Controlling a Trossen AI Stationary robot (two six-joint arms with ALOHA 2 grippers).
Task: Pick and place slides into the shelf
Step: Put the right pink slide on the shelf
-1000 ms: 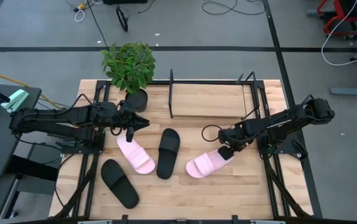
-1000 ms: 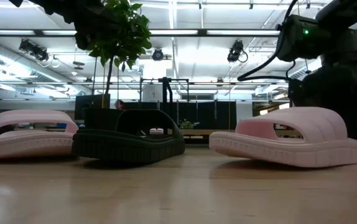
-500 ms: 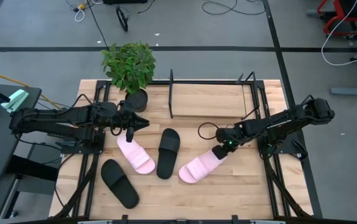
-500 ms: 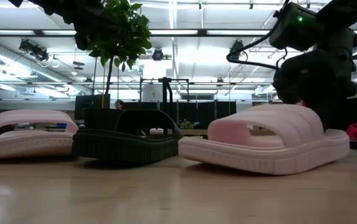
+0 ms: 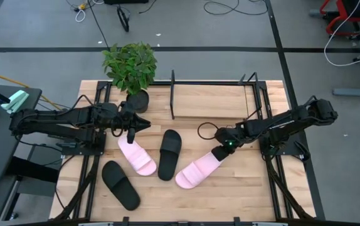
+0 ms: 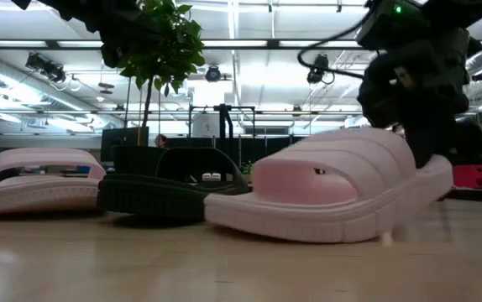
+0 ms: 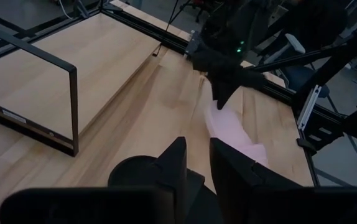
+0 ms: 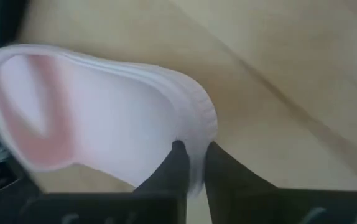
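Note:
Two light pink slides and two black ones lie on the wooden table. One pink slide (image 5: 136,156) is under my left gripper (image 5: 132,129), which hovers with a narrow gap between its fingers (image 7: 177,165) and holds nothing. Beside that slide lies a black slide (image 5: 169,154), and another black slide (image 5: 120,184) is near the front left. My right gripper (image 5: 221,152) is shut on the second pink slide (image 5: 195,171). The shelf (image 5: 211,100) stands at the far middle on its wooden base. My right gripper pinches the pink slide's heel-end rim (image 8: 196,149) between its two fingers, coming slanting down from the table's right. The heel end (image 6: 430,176) is raised off the table. The toe end (image 6: 224,214) rests on the wood, so the slide sits tilted.
A potted plant (image 5: 130,66) stands at the far left corner, beside the shelf's left end frame (image 5: 172,94). Black mounting frames run along both table sides. There is bare wood (image 5: 243,194) at the near right.
My right gripper has gone toward the table's left and slightly nearer, taking the pink slide's heel end with it. The slide has slid left and toward the near edge. It has turned a little, and its heel end has tipped up while the toe stays on the table.

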